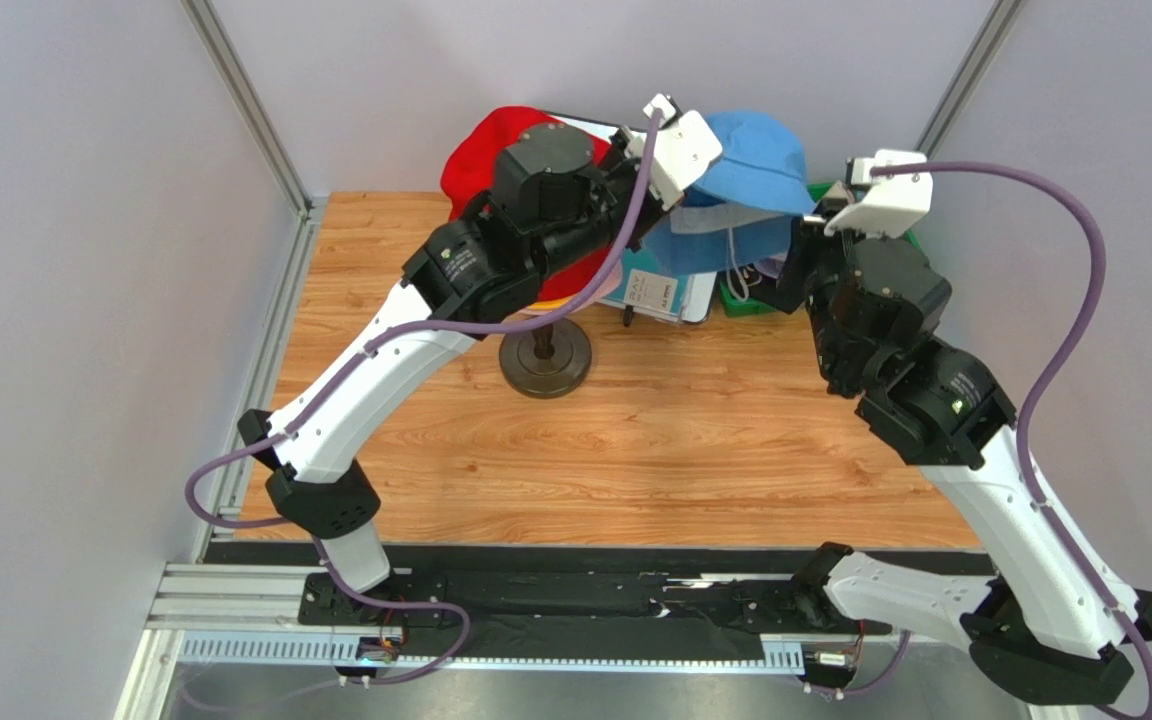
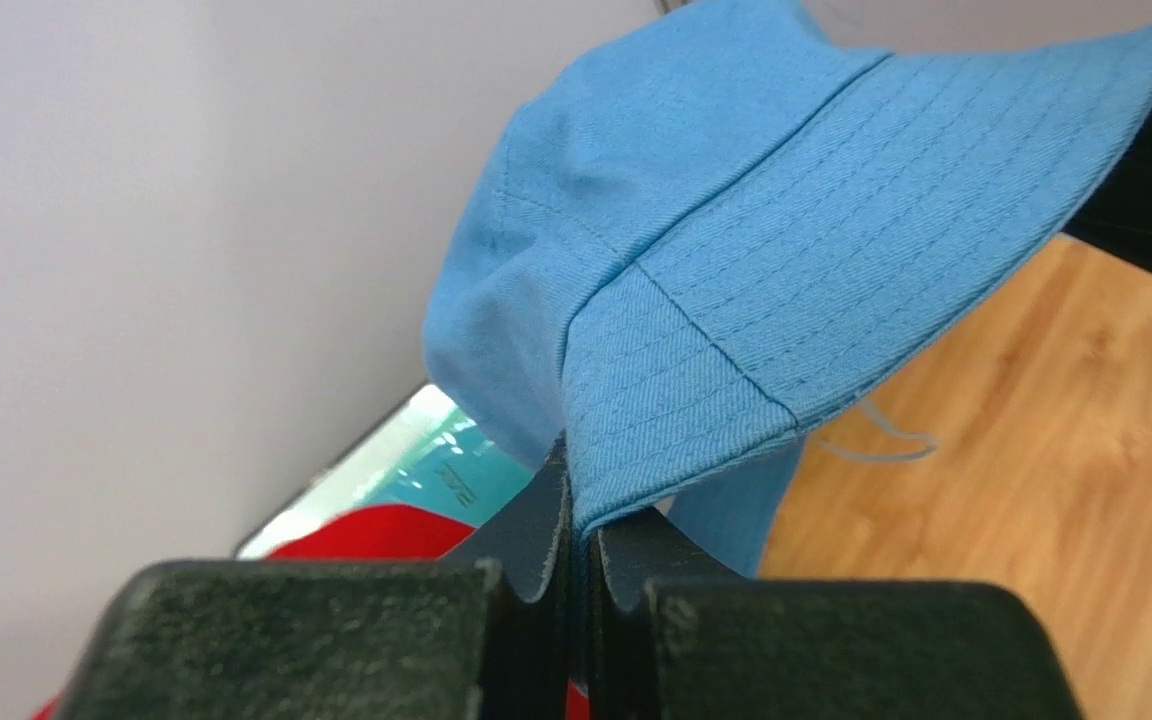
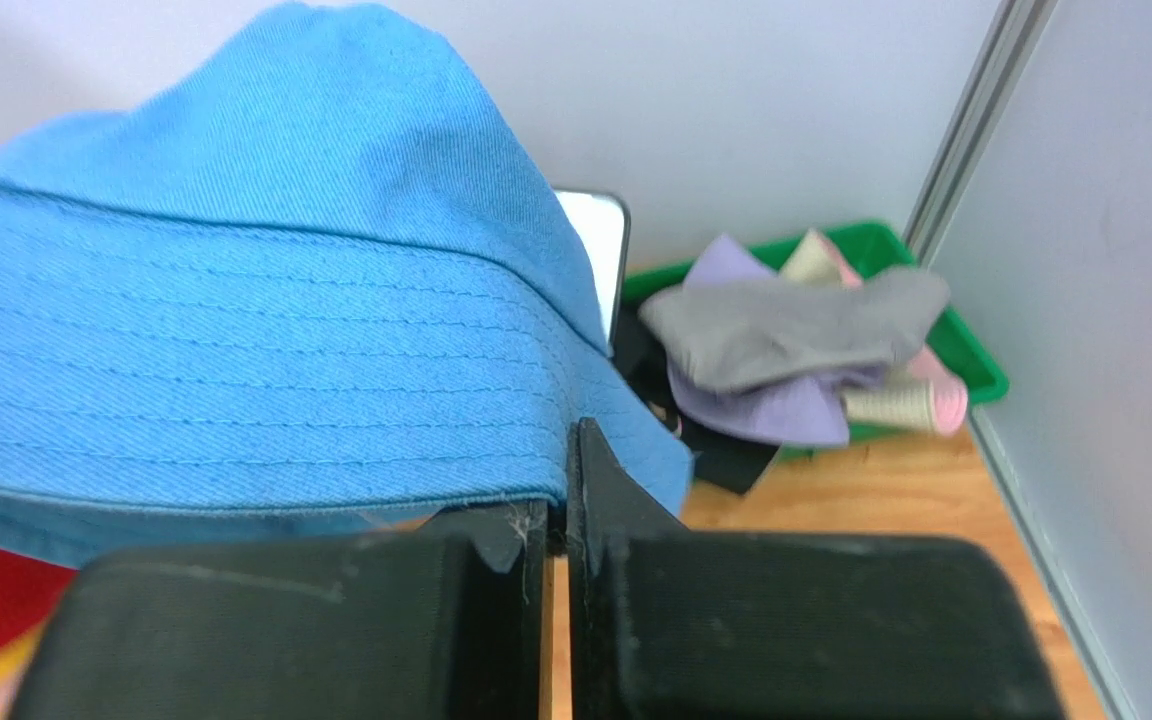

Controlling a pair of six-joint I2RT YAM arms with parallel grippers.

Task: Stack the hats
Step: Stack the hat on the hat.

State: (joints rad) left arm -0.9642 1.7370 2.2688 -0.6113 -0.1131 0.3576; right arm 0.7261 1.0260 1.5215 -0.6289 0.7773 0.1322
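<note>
Left claw (image 2: pixel 579 518) is clamped tight, black fingers pinching the stitched brim of the blue hat (image 2: pixel 778 255); the hat fans up and away toward 1 o'clock in the left wrist view; down at 8 o'clock a red hat (image 2: pixel 379 533) peeks out, with the teal sheet (image 2: pixel 455 458) just behind it against the wall; the wooden table (image 2: pixel 1048 450) shows at 4 o'clock.

Over to the right claw (image 3: pixel 560 488); jaws pressed together, nipping the lower edge of the same brim; the blue crown fills that view from 9 to 12 o'clock; a sliver of red sits at 8 o'clock; out at 2 o'clock a green bin (image 3: pixel 980 360) sits in the corner, holding a greyish cloth (image 3: pixel 778 330) on top of a lavender cloth (image 3: pixel 763 408).

From above, the blue hat hangs in the air between the two claws at 12 o'clock over the table; the red hat is just beside it at 11 o'clock, above a dark round base (image 1: pixel 545 365); the left arm hides what joins them.
</note>
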